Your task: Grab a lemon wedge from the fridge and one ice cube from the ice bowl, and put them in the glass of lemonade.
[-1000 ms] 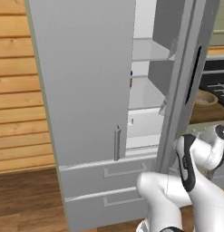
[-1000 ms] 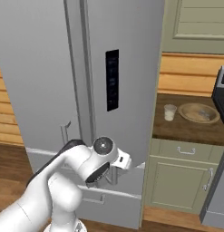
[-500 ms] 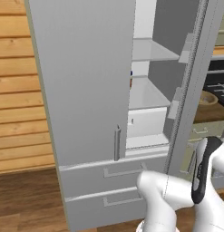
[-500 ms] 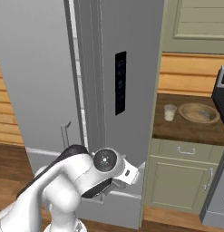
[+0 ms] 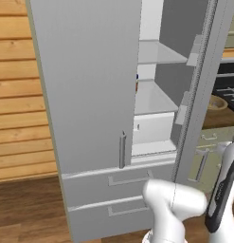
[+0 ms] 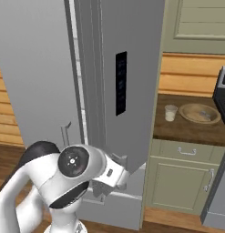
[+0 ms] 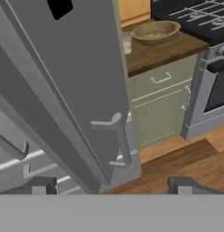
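Observation:
The grey fridge [image 5: 85, 80] has its left door shut and its right door [image 6: 136, 91], the one with the black dispenser panel [image 6: 120, 83], swung well open. White shelves and a drawer [image 5: 154, 128] show inside; the lemon wedge is out of sight. On the wooden counter the glass of lemonade [image 6: 170, 112] stands just left of the tan ice bowl [image 6: 200, 113]. My gripper [image 7: 114, 186] is open and holds nothing, low in front of the open door, a short way back from its bar handle [image 7: 120, 138].
A small dark item [image 5: 137, 83] sits at the edge of a fridge shelf. Beige cabinets [image 7: 163, 104] run under the counter [image 6: 186, 129], with a black stove [image 7: 195, 18] and oven [image 7: 217, 86] to the right. Two fridge drawers [image 5: 109, 190] are shut.
The fridge's right door has swung further open, showing more of the shelves. My arm has moved right and down with it, and the handle now stands clear of my fingers.

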You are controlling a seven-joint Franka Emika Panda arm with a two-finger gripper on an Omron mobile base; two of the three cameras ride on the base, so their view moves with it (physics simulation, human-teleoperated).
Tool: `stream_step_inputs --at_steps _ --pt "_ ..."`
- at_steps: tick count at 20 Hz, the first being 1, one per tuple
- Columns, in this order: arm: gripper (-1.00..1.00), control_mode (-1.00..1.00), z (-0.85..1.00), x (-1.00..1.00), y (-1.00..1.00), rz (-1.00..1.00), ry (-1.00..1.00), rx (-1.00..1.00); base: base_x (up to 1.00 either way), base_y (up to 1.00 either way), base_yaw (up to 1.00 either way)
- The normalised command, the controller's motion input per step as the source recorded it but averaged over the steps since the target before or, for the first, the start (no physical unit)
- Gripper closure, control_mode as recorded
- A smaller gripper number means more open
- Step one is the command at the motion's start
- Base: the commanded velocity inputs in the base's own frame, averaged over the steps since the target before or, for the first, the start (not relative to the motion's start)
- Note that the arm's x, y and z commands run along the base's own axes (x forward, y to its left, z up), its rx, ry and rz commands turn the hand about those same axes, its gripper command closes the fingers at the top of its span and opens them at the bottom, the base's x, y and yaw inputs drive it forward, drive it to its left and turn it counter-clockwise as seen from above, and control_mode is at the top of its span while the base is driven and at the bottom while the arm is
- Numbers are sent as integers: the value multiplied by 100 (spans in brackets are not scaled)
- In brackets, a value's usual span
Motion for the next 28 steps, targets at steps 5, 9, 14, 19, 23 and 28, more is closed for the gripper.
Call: stream_step_inputs --at_steps 5,9,14,19,23,28 --pt "-100 -100 100 -25 98 -6 0 -7 0 0 0" --pt "-100 -100 100 0 100 -12 3 -19 0 0 0" --pt "-100 -100 76 27 99 -6 28 -27 0 0 0" --pt "-100 -100 3 98 24 -1 55 -37 0 0 0" --pt "-100 -100 -15 99 0 0 54 -38 0 0 0" --pt "-100 -100 -64 78 0 0 23 -45 0 0 0"
